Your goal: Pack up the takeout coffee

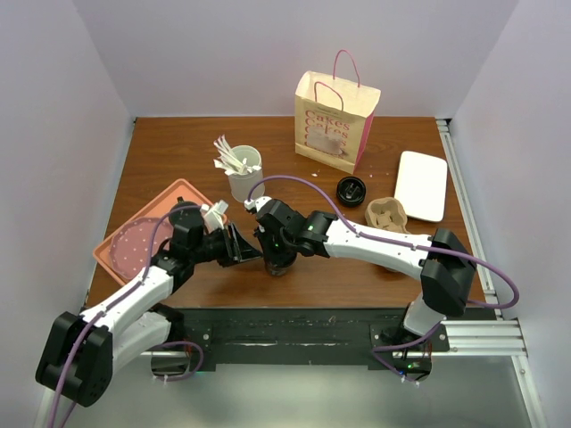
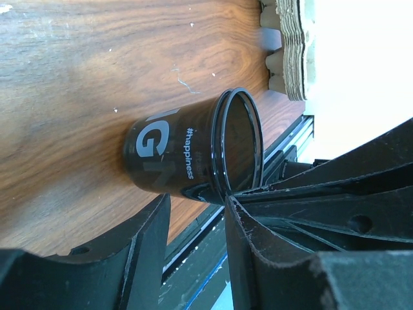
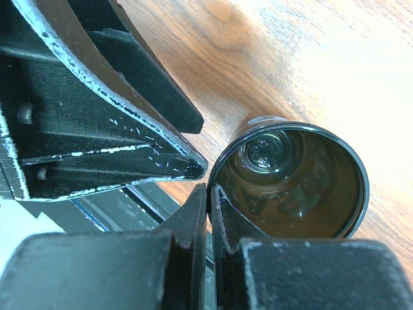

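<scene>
The takeout coffee [image 2: 181, 155] is a small, near-black, glossy cup with grey lettering that includes "#happiness". Its mouth is open, showing a dark inside. It sits nearer the arms' bases than the white cup of stirrers [image 1: 243, 174] and slightly to that cup's right. The right gripper [image 3: 208, 190] is pinched tight on its rim. The left gripper [image 2: 197, 213] has its jaws partly spread and holds nothing, just beside the coffee. A round black lid [image 1: 351, 190] lies on the table [image 1: 178, 143], right of the white cup.
</scene>
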`<state>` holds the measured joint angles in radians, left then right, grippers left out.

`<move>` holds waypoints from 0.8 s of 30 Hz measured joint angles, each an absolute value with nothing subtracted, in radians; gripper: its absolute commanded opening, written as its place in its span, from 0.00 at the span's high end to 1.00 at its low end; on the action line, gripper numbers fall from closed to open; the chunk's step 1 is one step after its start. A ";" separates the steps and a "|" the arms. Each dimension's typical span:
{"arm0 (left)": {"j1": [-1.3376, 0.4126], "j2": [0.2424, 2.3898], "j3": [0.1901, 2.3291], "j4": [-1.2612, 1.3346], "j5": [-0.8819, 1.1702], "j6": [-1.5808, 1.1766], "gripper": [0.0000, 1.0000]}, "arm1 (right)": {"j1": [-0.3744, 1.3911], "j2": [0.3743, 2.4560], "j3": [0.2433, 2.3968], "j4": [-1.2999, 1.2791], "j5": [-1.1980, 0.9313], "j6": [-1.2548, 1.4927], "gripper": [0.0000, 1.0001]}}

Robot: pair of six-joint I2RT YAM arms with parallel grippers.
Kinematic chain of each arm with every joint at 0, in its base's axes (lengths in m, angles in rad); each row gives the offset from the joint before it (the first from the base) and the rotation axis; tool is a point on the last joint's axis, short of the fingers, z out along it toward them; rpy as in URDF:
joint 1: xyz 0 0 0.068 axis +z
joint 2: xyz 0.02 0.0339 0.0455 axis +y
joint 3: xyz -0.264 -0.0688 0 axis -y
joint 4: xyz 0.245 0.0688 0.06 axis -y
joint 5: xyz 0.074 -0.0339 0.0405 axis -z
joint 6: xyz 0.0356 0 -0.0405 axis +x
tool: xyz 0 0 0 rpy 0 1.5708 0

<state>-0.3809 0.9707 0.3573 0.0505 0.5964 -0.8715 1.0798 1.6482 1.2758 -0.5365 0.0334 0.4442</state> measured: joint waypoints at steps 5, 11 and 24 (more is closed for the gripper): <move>-0.381 0.984 0.355 0.058 0.596 -0.871 0.56 | 1.080 1.648 1.276 -0.537 0.033 0.445 1.00; -0.381 1.003 0.355 0.073 0.596 -0.872 0.56 | 1.080 1.648 1.275 -0.536 0.033 0.445 1.00; -0.381 1.019 0.348 0.107 0.598 -0.872 0.57 | 1.080 1.648 1.275 -0.534 0.030 0.445 0.98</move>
<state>-0.3809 1.0187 0.3477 0.1074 0.5983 -0.8722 1.0798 1.6482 1.2747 -0.5339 0.0303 0.4450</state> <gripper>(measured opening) 0.437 0.043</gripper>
